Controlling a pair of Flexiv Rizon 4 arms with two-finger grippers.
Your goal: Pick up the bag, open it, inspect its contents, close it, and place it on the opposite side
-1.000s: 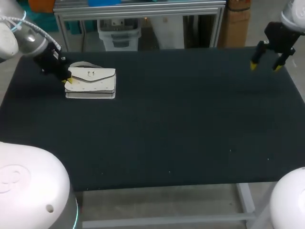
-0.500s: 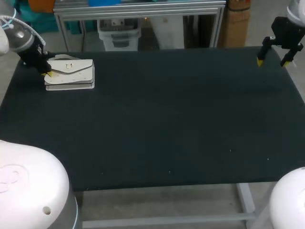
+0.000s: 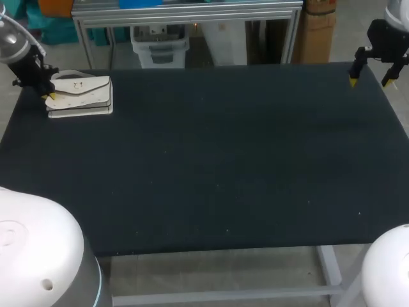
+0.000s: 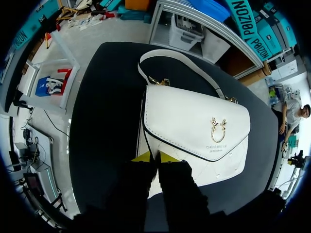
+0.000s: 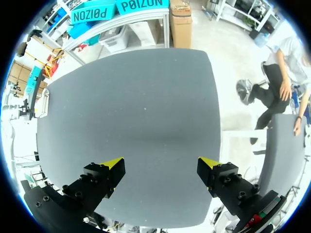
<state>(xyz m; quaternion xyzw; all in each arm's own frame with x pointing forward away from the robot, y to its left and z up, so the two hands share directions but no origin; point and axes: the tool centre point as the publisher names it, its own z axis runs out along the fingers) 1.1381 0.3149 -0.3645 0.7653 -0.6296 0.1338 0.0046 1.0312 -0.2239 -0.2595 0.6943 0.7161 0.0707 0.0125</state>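
White leather flap handbag (image 3: 80,96) with gold clasp and strap: lies flap-up at the far left corner of the black counter (image 3: 223,160). Left gripper (image 3: 49,97): clenched on the handbag's left edge, yellow tips close together pinching its side. Right gripper (image 3: 370,80): released, fingers wide apart, above the counter's far right corner, well apart from the handbag.

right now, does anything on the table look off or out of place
Nothing stands out. The bag lies flat near the far left corner of the table, flap closed, strap looped behind it, with the left claw pinching its edge. The right claw hangs open and empty.
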